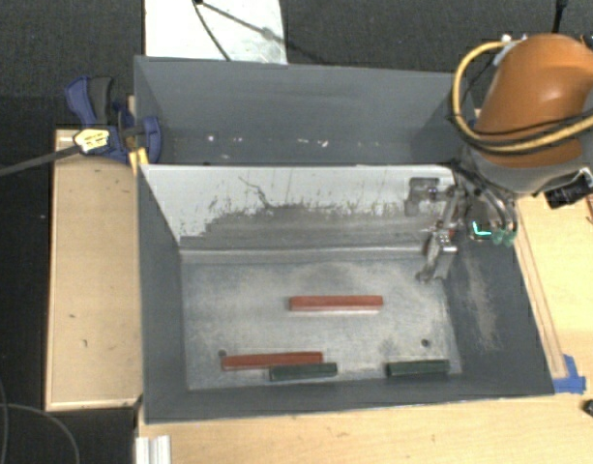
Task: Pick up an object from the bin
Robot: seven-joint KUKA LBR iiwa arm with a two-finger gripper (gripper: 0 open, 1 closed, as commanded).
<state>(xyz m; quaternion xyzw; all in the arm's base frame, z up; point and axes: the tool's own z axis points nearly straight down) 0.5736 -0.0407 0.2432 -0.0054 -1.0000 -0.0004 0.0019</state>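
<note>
- Four bars point(418, 367) are spread over the bin point(165, 307) floor; the middle red-brown bar point(335, 304) lies nearest the gripper point(433, 269).
- It is judged stiff and light, best gripped across its width, mid-length.
- The claw's state cannot be told.

A grey metal bin point(161, 288) is seen from above. The robot's gripper point(432, 265) hangs over bare floor near the back right corner, below an orange domed wrist cover point(533, 85). A long reddish-brown flat bar point(335, 304) lies mid-floor. A second reddish-brown bar point(271, 361) lies front left, with a short dark green bar point(303, 373) just beside it. Another dark green bar point(418, 367) lies front right.
</note>
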